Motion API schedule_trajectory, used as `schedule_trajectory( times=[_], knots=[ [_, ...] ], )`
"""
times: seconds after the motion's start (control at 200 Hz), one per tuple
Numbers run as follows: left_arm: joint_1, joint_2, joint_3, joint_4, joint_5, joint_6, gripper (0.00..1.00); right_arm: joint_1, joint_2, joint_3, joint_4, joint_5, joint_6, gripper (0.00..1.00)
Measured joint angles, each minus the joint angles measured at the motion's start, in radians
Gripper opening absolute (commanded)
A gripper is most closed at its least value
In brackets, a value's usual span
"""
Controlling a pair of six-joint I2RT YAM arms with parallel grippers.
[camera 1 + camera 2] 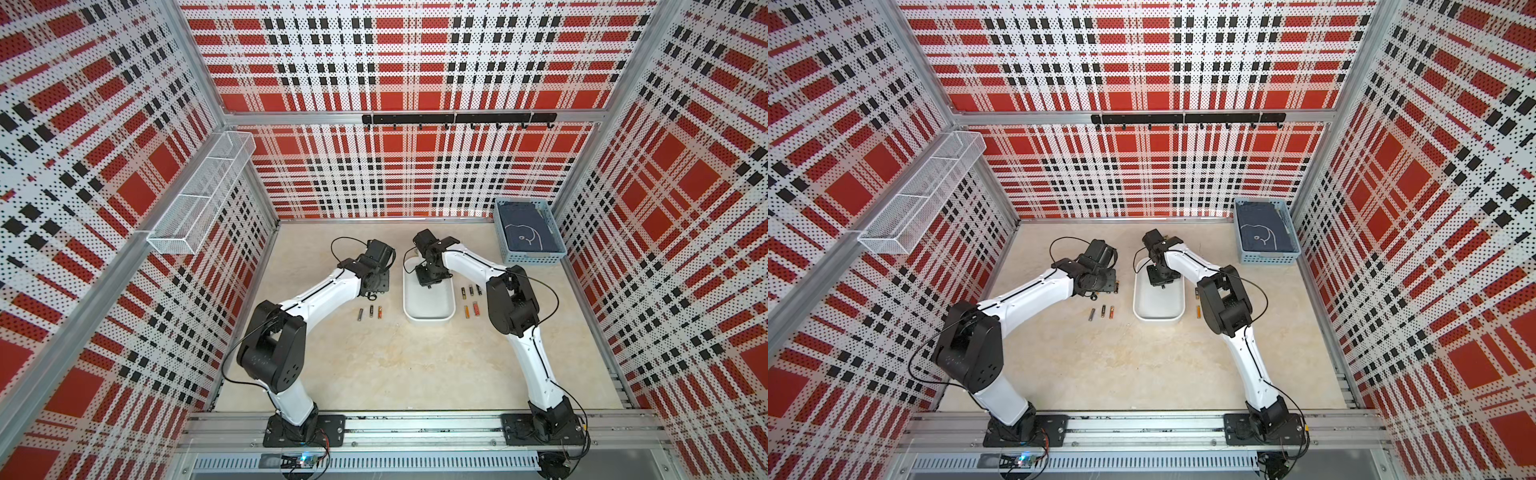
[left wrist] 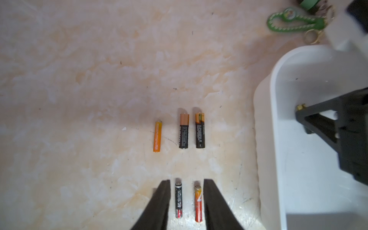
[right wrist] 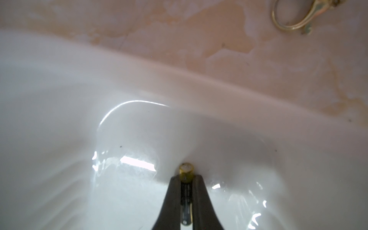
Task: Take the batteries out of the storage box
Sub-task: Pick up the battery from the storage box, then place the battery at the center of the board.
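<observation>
— Within the box (image 3: 219,79), far end: right gripper (image 3: 186,177) status?
— Clamped tight on a battery (image 3: 186,169). Long axis runs along the fingers (image 3: 175,199), gold end poking toward the box wall. Straight-up lift looks cleanest, I judge.
— Left gripper (image 2: 187,180)?
— Beside the box, part open, high above two batteries (image 2: 178,200) on the table (image 2: 79,79). Holds nothing.

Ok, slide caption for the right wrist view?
Right fingers shut on a gold-tipped battery inside the white storage box, brass clasp on the table beyond.
</observation>
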Motion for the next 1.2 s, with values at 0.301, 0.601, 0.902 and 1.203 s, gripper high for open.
schedule_trajectory(
  times=[0.301, 0.601, 0.902, 1.203],
  knots=[
    [-0.017, -0.084, 0.001, 0.082, 0.021, -0.009, 0.62, 0.003, -0.058, -0.048, 0.003, -0.023, 0.01, 0.0],
    [-0.181, -0.109, 0.006, 0.264, 0.07, 0.084, 0.62, -0.033, -0.431, -0.25, 0.07, -0.031, 0.032, 0.0],
    [-0.369, 0.01, 0.103, 0.447, 0.197, 0.231, 0.71, -0.283, -0.756, -0.702, 0.108, 0.078, 0.033, 0.0],
    [-0.422, 0.079, -0.028, 0.673, 0.273, 0.23, 0.78, -0.309, -0.692, -0.919, 0.187, 0.085, 0.019, 0.0]
  ],
)
